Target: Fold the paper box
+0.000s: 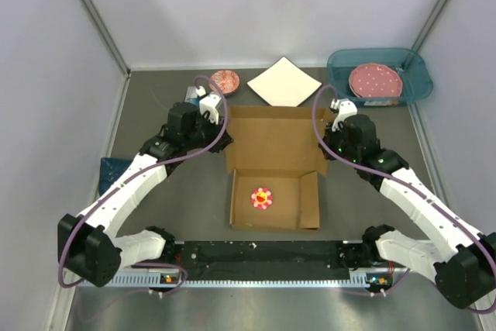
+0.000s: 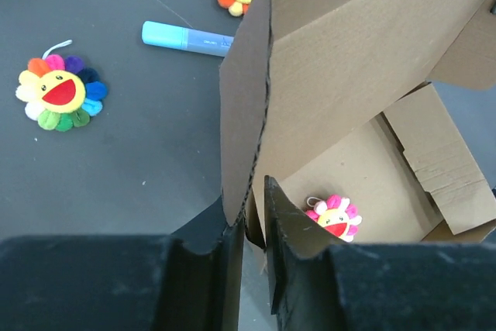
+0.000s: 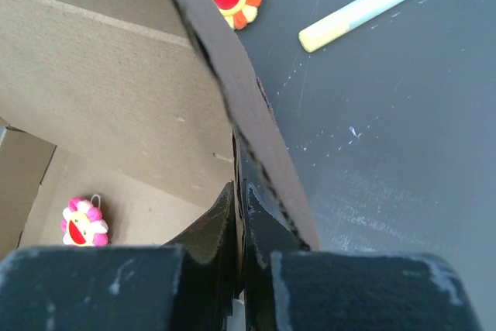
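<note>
- Only the overhead view takes in the whole plain brown cardboard paper box (image 1: pixel 271 141). It sits mid-table between the arms, its lid panel open behind its shallow tray. A white square paper sheet (image 1: pixel 284 81) lies just beyond it.
- Only the left wrist view shows a rainbow flower plush (image 2: pixel 60 92) and a light blue marker (image 2: pixel 186 38) on the dark table (image 2: pixel 139 160) outside the box. Only the right wrist view shows a yellow-and-blue marker (image 3: pixel 358 12).
- Both arms reach forward and inward to the lid's side edges.
- The left gripper (image 2: pixel 246 205) straddles the left flap with its fingers close on either side. Whether they pinch it cannot be told.
- The right gripper (image 3: pixel 239 191) has its fingers pressed together on the right flap's edge.
- The tray holds a pink flower plush (image 1: pixel 261 198).
- A teal plastic bin (image 1: pixel 341 63) at the far right holds a pink dotted plate (image 1: pixel 375 81).
</note>
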Controlling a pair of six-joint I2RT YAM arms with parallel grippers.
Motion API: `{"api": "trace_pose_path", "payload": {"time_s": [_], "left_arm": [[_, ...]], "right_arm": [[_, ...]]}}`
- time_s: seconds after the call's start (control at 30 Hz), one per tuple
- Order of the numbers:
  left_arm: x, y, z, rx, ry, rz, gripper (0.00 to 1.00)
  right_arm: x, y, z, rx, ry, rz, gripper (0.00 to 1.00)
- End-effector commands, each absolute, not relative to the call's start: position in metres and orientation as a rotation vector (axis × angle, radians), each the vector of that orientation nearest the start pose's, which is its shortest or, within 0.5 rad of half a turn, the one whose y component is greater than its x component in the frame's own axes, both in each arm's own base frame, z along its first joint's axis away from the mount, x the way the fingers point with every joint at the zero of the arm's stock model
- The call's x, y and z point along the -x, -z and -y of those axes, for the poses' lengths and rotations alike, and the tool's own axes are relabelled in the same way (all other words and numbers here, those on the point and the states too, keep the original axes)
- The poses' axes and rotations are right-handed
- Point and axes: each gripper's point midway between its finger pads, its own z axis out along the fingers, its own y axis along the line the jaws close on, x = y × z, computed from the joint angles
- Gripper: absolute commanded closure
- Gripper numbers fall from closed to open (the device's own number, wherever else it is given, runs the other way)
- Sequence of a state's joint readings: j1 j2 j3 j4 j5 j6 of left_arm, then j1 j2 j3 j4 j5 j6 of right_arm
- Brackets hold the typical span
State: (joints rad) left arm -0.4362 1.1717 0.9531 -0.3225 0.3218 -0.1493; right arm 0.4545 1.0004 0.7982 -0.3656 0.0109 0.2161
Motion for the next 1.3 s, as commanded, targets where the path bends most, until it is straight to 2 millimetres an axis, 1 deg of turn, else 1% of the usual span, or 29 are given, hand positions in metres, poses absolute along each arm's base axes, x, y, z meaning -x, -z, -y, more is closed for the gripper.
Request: {"api": "trace_pose_path", "payload": {"time_s": [0.0, 0.1, 0.13, 0.17, 0.23, 0.33, 0.4, 0.43, 0.5, 0.53, 0.57, 0.6, 0.63, 0.67, 0.7, 0.73, 0.77, 0.8, 0.83, 0.9, 0.93, 1.0, 1.07, 1.1, 1.13, 1.17, 1.2, 1.23, 1.27], "left_arm": [[-0.299, -0.22, 0.209, -0.519, 0.703, -2.027, 0.84], [-0.297, -0.219, 0.209, -0.51, 0.711, -2.02, 0.94], [-0.297, -0.224, 0.21, -0.509, 0.715, -1.994, 0.96], [-0.295, -0.219, 0.21, -0.505, 0.716, -1.999, 0.97], [-0.293, -0.218, 0.211, -0.497, 0.702, -1.967, 1.0], [-0.29, -0.213, 0.209, -0.478, 0.69, -1.954, 1.0], [-0.29, -0.216, 0.21, -0.46, 0.695, -1.925, 1.0], [-0.287, -0.212, 0.209, -0.447, 0.692, -1.919, 1.0], [-0.285, -0.219, 0.214, -0.421, 0.705, -1.867, 1.0], [-0.281, -0.217, 0.213, -0.406, 0.703, -1.84, 1.0], [-0.282, -0.217, 0.209, -0.359, 0.682, -1.826, 1.0], [-0.28, -0.227, 0.215, -0.351, 0.701, -1.766, 1.0], [-0.275, -0.22, 0.213, -0.334, 0.698, -1.758, 1.0], [-0.278, -0.221, 0.208, -0.276, 0.675, -1.743, 1.0], [-0.274, -0.234, 0.211, -0.261, 0.694, -1.681, 1.0], [-0.272, -0.226, 0.208, -0.234, 0.687, -1.679, 1.0], [-0.272, -0.228, 0.204, -0.18, 0.686, -1.661, 1.0], [-0.267, -0.243, 0.207, -0.161, 0.72, -1.592, 1.0], [-0.263, -0.233, 0.207, -0.15, 0.724, -1.593, 1.0], [-0.256, -0.237, 0.207, -0.099, 0.743, -1.559, 1.0], [-0.254, -0.233, 0.207, -0.09, 0.747, -1.551, 1.0], [-0.248, -0.232, 0.21, -0.077, 0.757, -1.544, 1.0], [-0.244, -0.225, 0.212, -0.065, 0.759, -1.557, 1.0], [-0.238, -0.219, 0.215, -0.076, 0.769, -1.561, 1.0], [-0.237, -0.218, 0.212, -0.052, 0.756, -1.552, 1.0], [-0.232, -0.221, 0.215, -0.052, 0.78, -1.531, 1.0], [-0.229, -0.215, 0.211, -0.041, 0.774, -1.526, 1.0], [-0.228, -0.214, 0.209, -0.021, 0.771, -1.516, 1.0], [-0.224, -0.218, 0.211, -0.013, 0.797, -1.492, 1.0]], "right_arm": [[-0.286, -0.192, -0.152, 0.264, -0.395, -2.078, 1.0], [-0.286, -0.193, -0.153, 0.263, -0.394, -2.077, 1.0], [-0.286, -0.193, -0.153, 0.257, -0.391, -2.078, 1.0], [-0.286, -0.194, -0.153, 0.255, -0.393, -2.076, 1.0], [-0.285, -0.195, -0.155, 0.251, -0.398, -2.075, 1.0], [-0.283, -0.196, -0.158, 0.251, -0.398, -2.073, 1.0], [-0.282, -0.196, -0.16, 0.243, -0.407, -2.075, 1.0], [-0.282, -0.196, -0.161, 0.234, -0.407, -2.079, 1.0], [-0.279, -0.195, -0.164, 0.197, -0.427, -2.091, 1.0], [-0.277, -0.193, -0.165, 0.187, -0.431, -2.099, 1.0], [-0.276, -0.192, -0.167, 0.145, -0.445, -2.106, 1.0], [-0.275, -0.188, -0.167, 0.128, -0.441, -2.117, 1.0], [-0.272, -0.187, -0.171, 0.121, -0.456, -2.122, 1.0], [-0.27, -0.182, -0.171, 0.084, -0.467, -2.138, 1.0], [-0.269, -0.18, -0.171, 0.064, -0.468, -2.144, 1.0], [-0.267, -0.178, -0.174, 0.053, -0.479, -2.149, 1.0], [-0.264, -0.174, -0.176, 0.023, -0.498, -2.159, 1.0], [-0.263, -0.173, -0.175, -0.001, -0.494, -2.16, 1.0], [-0.26, -0.173, -0.178, -0.003, -0.506, -2.158, 1.0], [-0.257, -0.167, -0.178, -0.042, -0.508, -2.153, 1.0], [-0.254, -0.167, -0.18, -0.052, -0.513, -2.149, 1.0], [-0.249, -0.158, -0.182, -0.071, -0.509, -2.153, 1.0], [-0.241, -0.148, -0.184, -0.084, -0.511, -2.163, 1.0], [-0.241, -0.147, -0.183, -0.097, -0.507, -2.155, 1.0], [-0.239, -0.144, -0.183, -0.105, -0.506, -2.153, 1.0], [-0.233, -0.138, -0.185, -0.108, -0.514, -2.159, 1.0], [-0.233, -0.137, -0.184, -0.123, -0.508, -2.146, 1.0], [-0.23, -0.135, -0.184, -0.122, -0.51, -2.144, 1.0], [-0.227, -0.127, -0.182, -0.134, -0.506, -2.154, 1.0]]}}
